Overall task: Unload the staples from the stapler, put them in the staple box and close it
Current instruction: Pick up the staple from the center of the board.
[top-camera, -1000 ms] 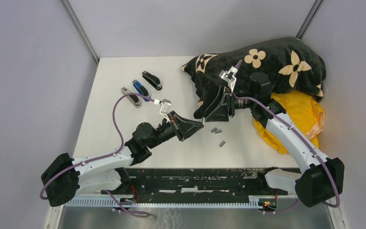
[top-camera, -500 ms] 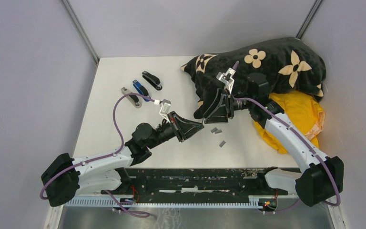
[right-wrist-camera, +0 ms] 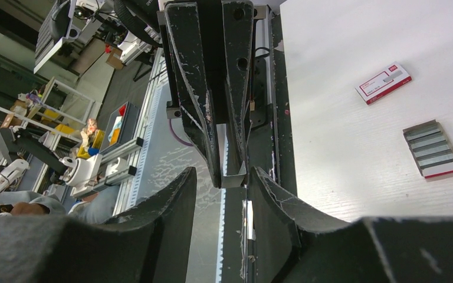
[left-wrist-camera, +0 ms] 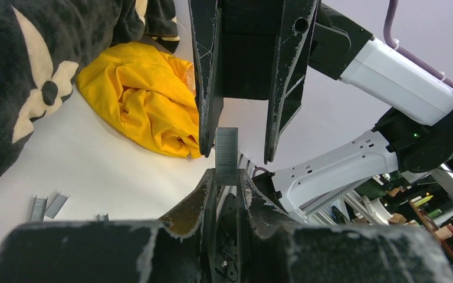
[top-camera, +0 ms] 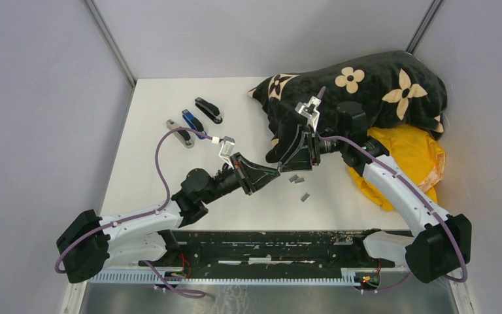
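My left gripper (left-wrist-camera: 226, 174) is shut on a grey strip of staples (left-wrist-camera: 226, 154), which sticks out beyond its tips. My right gripper (left-wrist-camera: 238, 155) faces it, open, with its fingers (left-wrist-camera: 207, 88) on either side of the strip's free end; the strip lies close to one finger. In the right wrist view the strip (right-wrist-camera: 234, 178) shows end-on between my open right fingers (right-wrist-camera: 177, 200). In the top view both grippers meet mid-table, left (top-camera: 273, 172) and right (top-camera: 286, 159). Three staplers lie at the back left: black (top-camera: 208, 110), blue (top-camera: 193, 121), grey (top-camera: 180, 133).
Loose staple strips (top-camera: 295, 178) (top-camera: 305, 196) lie on the table below the grippers. A black flowered cloth (top-camera: 366, 85) and a yellow cloth (top-camera: 408, 160) fill the back right. A red-and-white box (right-wrist-camera: 383, 82) and a pack of strips (right-wrist-camera: 433, 148) lie on the table.
My right gripper has shifted slightly left, closing in on the strip held by the left gripper. The left arm has barely moved.
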Action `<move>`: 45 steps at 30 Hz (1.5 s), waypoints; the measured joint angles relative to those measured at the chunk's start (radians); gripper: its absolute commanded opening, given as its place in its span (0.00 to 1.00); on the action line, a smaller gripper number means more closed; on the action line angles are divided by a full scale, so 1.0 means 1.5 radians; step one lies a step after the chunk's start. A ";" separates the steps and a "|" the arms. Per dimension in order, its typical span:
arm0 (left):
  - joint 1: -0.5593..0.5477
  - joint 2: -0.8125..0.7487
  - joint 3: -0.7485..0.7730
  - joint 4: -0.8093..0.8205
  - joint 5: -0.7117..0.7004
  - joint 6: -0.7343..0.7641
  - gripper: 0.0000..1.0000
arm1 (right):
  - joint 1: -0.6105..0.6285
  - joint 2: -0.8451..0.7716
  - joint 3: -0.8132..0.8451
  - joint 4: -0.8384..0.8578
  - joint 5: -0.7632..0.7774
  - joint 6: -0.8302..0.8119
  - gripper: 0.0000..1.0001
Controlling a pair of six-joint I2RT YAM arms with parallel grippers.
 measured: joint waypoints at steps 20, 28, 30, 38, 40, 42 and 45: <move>0.000 0.008 0.000 0.002 0.012 0.000 0.15 | 0.000 0.001 0.000 -0.014 0.002 -0.019 0.21; 0.000 0.005 0.000 -0.007 0.014 0.001 0.39 | 0.000 0.001 0.000 -0.024 0.003 -0.024 0.19; 0.000 -0.007 0.000 -0.030 0.008 0.001 0.43 | 0.000 0.001 0.000 -0.028 0.003 -0.027 0.19; 0.000 -0.177 -0.004 -0.252 -0.110 0.043 0.54 | 0.000 0.008 0.014 -0.093 0.032 -0.086 0.19; 0.000 -0.217 -0.004 -0.334 -0.179 0.053 0.57 | 0.000 0.013 0.019 -0.113 0.044 -0.103 0.19; 0.000 -0.232 -0.003 -0.412 -0.250 0.059 0.58 | 0.000 0.019 0.025 -0.134 0.061 -0.124 0.20; 0.000 -0.200 0.004 -0.513 -0.334 0.060 0.59 | 0.000 0.026 0.032 -0.161 0.082 -0.148 0.20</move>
